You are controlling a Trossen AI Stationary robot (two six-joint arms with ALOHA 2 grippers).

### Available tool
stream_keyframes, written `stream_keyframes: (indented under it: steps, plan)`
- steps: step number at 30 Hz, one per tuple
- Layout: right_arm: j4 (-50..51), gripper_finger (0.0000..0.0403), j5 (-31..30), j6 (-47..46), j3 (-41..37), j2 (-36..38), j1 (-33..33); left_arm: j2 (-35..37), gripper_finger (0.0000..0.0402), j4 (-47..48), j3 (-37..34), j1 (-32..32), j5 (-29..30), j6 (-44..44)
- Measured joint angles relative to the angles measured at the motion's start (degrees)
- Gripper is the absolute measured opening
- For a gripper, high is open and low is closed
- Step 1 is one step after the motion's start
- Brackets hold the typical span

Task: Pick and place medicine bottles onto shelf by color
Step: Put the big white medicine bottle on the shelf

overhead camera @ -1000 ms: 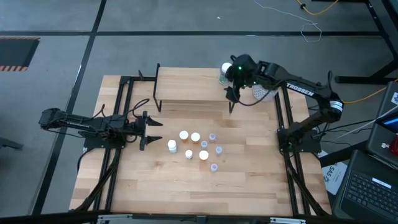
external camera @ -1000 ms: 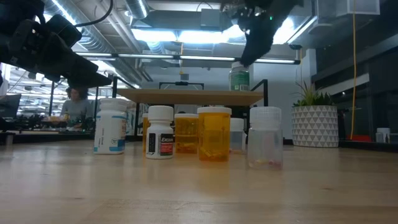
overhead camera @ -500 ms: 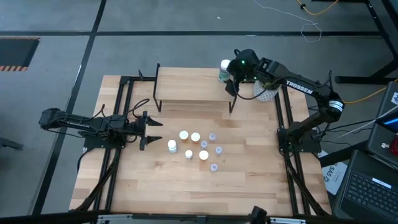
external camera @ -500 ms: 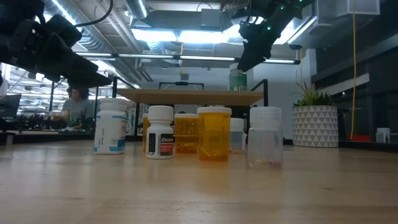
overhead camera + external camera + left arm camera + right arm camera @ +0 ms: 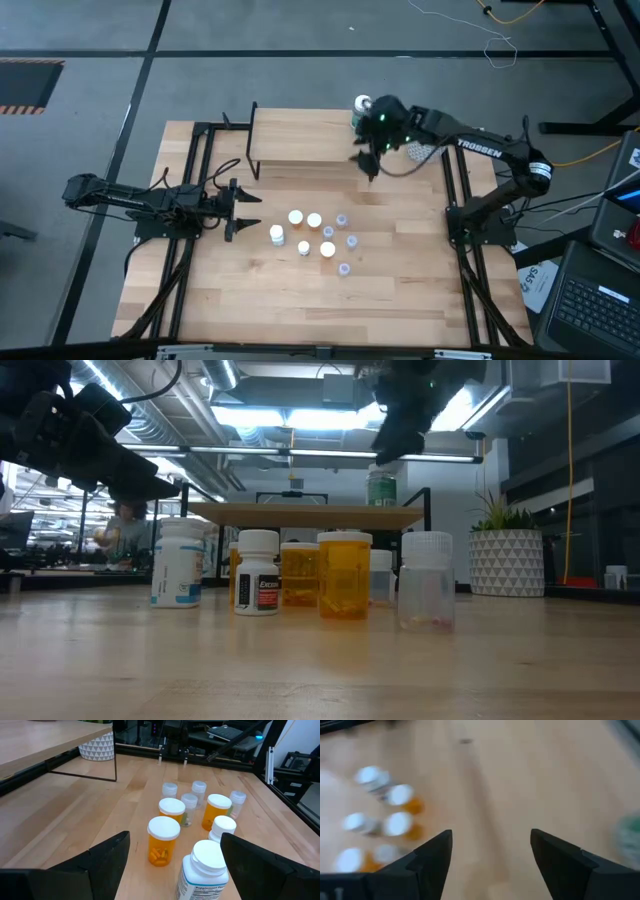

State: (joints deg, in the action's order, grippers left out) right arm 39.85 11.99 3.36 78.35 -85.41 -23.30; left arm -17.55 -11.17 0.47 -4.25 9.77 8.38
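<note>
The green-label bottle [image 5: 361, 106] stands upright on the far right corner of the shelf [image 5: 300, 140], and shows in the low view as the green-label bottle [image 5: 382, 485]. The other medicine bottles [image 5: 312, 238] stand in a cluster on the table: orange ones [image 5: 163, 840], small clear ones [image 5: 199, 787] and two white ones [image 5: 204, 869]. My right gripper [image 5: 366, 165] hangs open above the shelf's near right corner, holding nothing, its fingers [image 5: 432, 855] wide apart. My left gripper [image 5: 248, 212] waits open, low over the table just left of the cluster.
A white patterned plant pot [image 5: 422, 150] stands on the table right of the shelf, under my right arm. Black frame rails [image 5: 462, 230] run along both table sides. Bare wood lies near the table's front edge [image 5: 320, 310]. A person [image 5: 120, 525] is far behind the table.
My right gripper has swung away from the green-label bottle toward the table's near-left, turning toward the bottle cluster. The green-label bottle has stayed upright on the shelf. The left arm has kept still.
</note>
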Motion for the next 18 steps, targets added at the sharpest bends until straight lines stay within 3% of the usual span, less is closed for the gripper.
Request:
stream_keyframes:
  steps: [4, 12, 18]
  plan:
    - [0.18, 0.0271, -3.38, 0.13, 0.0, -0.94, 10.46, 0.01, 0.0308, -0.01, -0.02, 0.0, 0.01, 0.02]
    - [3.08, 0.0271, -22.09, -5.97, 0.0, -6.34, 27.28, 0.01, 0.0308, 0.0, 0.0, -0.02, 0.0, 0.0]
    - [3.1, 0.0271, -22.89, -9.12, 0.0, -7.57, 31.57, 0.01, 0.0308, -0.01, -0.01, 0.0, 0.0, 0.02]
